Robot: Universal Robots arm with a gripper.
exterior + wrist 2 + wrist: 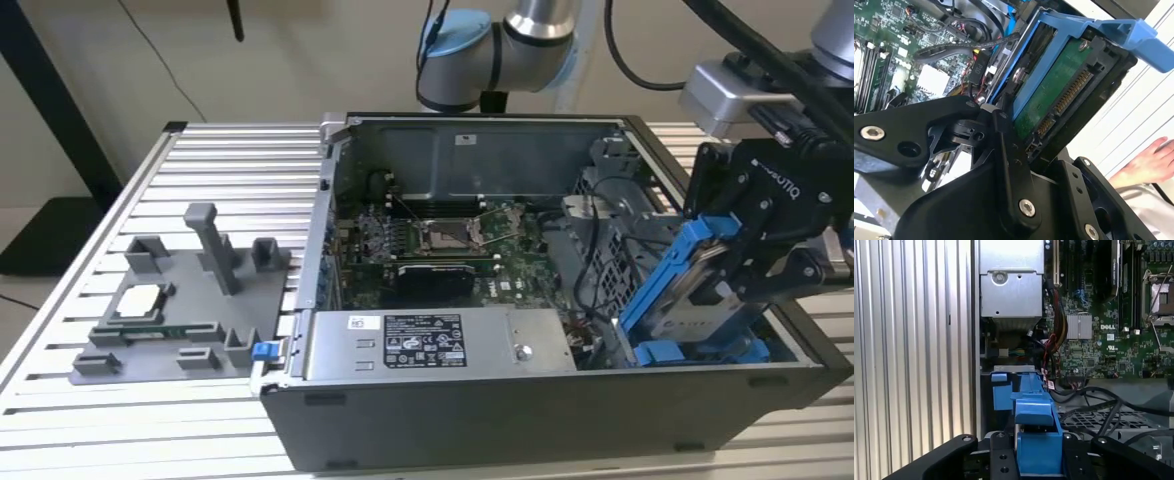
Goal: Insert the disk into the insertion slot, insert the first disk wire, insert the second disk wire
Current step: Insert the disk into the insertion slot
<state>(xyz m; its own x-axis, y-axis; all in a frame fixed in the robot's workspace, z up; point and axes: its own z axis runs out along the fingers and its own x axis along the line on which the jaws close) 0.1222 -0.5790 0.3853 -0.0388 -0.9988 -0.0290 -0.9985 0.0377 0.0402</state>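
Observation:
My gripper [731, 272] is shut on the disk [690, 292], a silver drive in a bright blue carrier. I hold it tilted steeply, its lower end at the case's corner on the exterior view's right. In the second wrist view the disk's green board and connector [1056, 92] show inside the blue carrier [1094, 27], and a black finger [1006, 145] presses its edge. The insertion slot [663, 352], with blue rails, lies just below the disk; in the first wrist view the slot's blue tabs [1003, 389] sit beyond the carrier [1038, 432]. Loose black wires [1094, 401] lie beside the slot.
The open computer case [534, 420] holds a steel power supply [441, 345] along the near wall and a motherboard [441, 235] behind it. A perforated cage [1104, 421] sits by the wires. A grey fixture [187, 300] stands on the slatted table. A person's hand [1149, 165] rests outside the case.

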